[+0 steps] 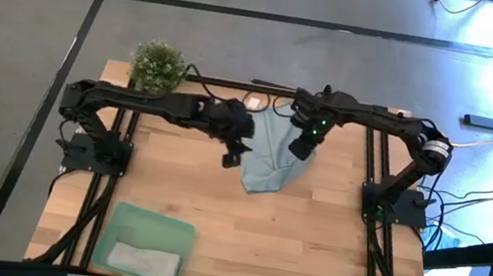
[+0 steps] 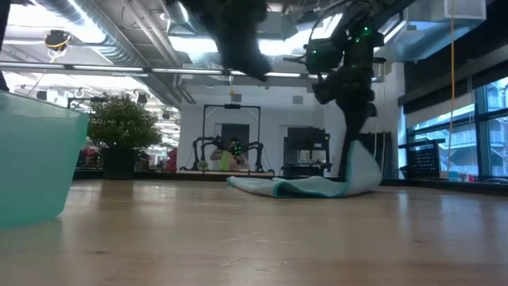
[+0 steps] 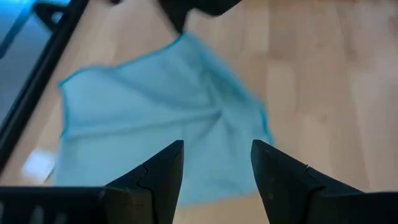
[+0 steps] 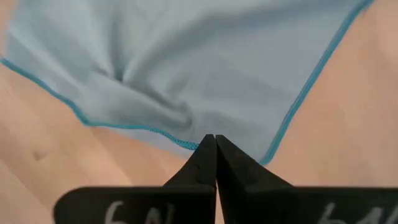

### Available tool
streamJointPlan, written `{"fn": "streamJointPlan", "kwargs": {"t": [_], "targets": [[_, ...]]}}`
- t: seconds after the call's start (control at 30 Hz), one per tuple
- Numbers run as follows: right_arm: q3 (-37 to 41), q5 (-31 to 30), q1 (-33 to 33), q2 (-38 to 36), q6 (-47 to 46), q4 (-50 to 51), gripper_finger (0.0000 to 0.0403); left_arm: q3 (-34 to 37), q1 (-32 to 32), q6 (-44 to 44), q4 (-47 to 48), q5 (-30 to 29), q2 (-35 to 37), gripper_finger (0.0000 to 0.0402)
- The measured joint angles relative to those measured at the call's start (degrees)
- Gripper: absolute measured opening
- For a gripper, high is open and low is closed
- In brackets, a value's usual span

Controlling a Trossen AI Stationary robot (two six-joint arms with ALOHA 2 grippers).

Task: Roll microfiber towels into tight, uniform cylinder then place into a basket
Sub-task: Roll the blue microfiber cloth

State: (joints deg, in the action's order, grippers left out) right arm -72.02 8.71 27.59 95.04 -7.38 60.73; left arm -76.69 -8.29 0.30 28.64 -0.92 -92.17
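So roughly halfway, I'd say. The table (image 1: 307, 255) is a big wooden top with both arms reaching in over its far half. The basket (image 1: 181, 236), that mint-green bin, sits at the near left corner and already has the grey towel (image 1: 144, 262) lying in it; looks bunched or rolled, but I can't tell how tight from up here.

The blue towel (image 1: 273, 157) is the one left. It's out on the far middle of the table, not rolled at all, partly lifted: the right gripper (image 4: 215, 149) has its jaws pressed together, pinching a hemmed corner of it, so one end hangs up off the wood while the rest drapes and creases on the surface. The left gripper (image 3: 216, 168) hovers just beside and above the cloth with its jaws spread, holding nothing.

What's left, as I read it: flatten, roll, carry over to the basket.

Other stuff: a little potted plant (image 1: 158, 66) at the far left edge, well apart from the cloth. Nothing's really blocking the path to the basket; the wrinkles are the main nuisance.
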Motion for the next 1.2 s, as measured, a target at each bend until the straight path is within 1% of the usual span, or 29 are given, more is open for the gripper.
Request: {"fn": "streamJointPlan", "kwargs": {"t": [0.07, 0.13, 0.3, 0.37, 0.43, 0.5, 0.53, 0.6, 0.7, 0.8, 0.93, 1.1, 1.2], "targets": [[-1.7, 0.0, 0.8, 0.0, 2.4, -1.0, 0.0, 0.0, 0.7, -1.4, -4.9, 0.8, -2.6, 0.0183], [-3.5, 0.0, 1.5, 0.0, 4.9, -1.2, 0.0, 0.0, 1.5, -3.6, -8.4, 0.7, -5.4, 0.0183], [-7.4, -0.1, 1.9, 0.0, 10.7, -0.9, 0.0, 0.0, 3.4, -7.5, -21.0, 0.4, -12.6, 0.0183], [-8.3, 0.0, 1.9, 0.0, 11.7, -0.7, 0.0, 0.0, 3.9, -9.1, -24.9, -1.4, -15.1, 0.0183], [-9.0, -0.1, 1.9, 0.0, 12.4, -0.7, 0.0, 0.0, 4.1, -12.0, -27.3, -5.7, -17.2, 0.0183], [-9.4, -0.1, 1.9, 0.0, 12.5, -0.7, 0.0, 0.0, 4.1, -15.0, -27.2, -9.9, -18.6, 0.0183], [-9.6, -0.1, 1.9, 0.0, 12.6, -0.6, 0.0, 0.0, 4.1, -16.3, -27.2, -11.0, -19.1, 0.0183], [-9.9, -0.1, 1.9, 0.0, 12.6, -0.7, 0.0, 0.0, 3.8, -17.9, -27.4, -11.2, -19.4, 0.0183], [-9.9, -0.1, 1.9, 0.0, 12.8, -0.9, 0.0, 0.0, 3.6, -18.2, -27.6, -10.6, -19.5, 0.0183], [-9.9, -0.1, 1.9, 0.0, 12.7, -1.0, 0.0, 0.0, 3.6, -18.4, -28.0, -10.5, -20.5, 0.0183], [-9.9, -0.1, 1.9, 0.0, 12.6, -1.1, 0.0, -0.1, 3.5, -20.8, -29.5, -10.5, -22.5, 0.0183], [-9.9, -0.1, 1.9, 0.0, 12.6, -1.1, 0.0, 0.0, 3.4, -20.9, -30.9, -15.0, -24.2, 0.0183], [-10.0, -0.1, 1.9, 0.0, 13.3, -1.2, 0.0, 0.0, 3.2, -20.9, -30.9, -15.5, -24.2, 0.0183]]}}
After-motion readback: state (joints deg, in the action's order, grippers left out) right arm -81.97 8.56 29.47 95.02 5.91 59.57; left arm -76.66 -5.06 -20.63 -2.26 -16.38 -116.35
